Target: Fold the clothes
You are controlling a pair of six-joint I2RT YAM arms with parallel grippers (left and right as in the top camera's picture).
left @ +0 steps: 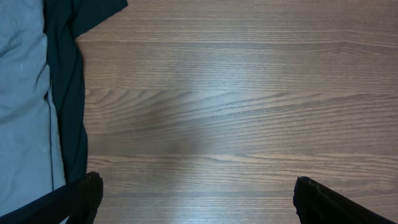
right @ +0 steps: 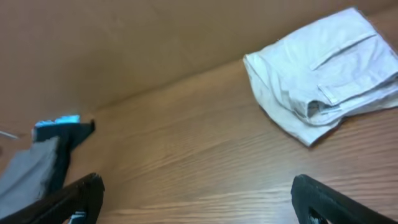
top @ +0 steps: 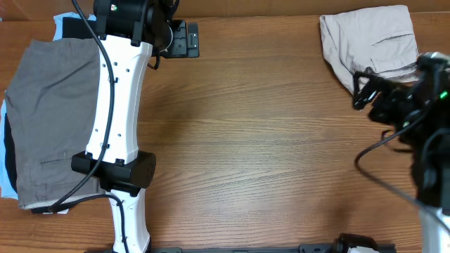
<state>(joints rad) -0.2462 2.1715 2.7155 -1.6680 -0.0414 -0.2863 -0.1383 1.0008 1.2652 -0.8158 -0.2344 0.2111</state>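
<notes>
Looks between garments: done with the beige shorts [top: 369, 43], folded at the table's [top: 267, 140] far right corner. Hovering with left gripper [left: 199, 186] and right gripper [right: 196, 186] both spread, empty. Next, calls for pulling grey shorts [top: 49, 119] from the table's left edge, probably to its middle.

Table [top: 267, 140]: grained wood, slight sheen. Beige shorts [top: 369, 39], 2 o'clock: creased matt cloth. Grey shorts [top: 49, 119], 9 o'clock: smooth cloth.

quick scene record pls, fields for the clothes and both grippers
grey shorts: spread flat, left side of table
black piece: under the grey shorts, edge showing
light-blue piece: edge peeking out beside them
beige shorts: folded bundle, far right corner
left gripper: open, empty, over bare wood
right gripper: open, empty, near the beige shorts
</notes>
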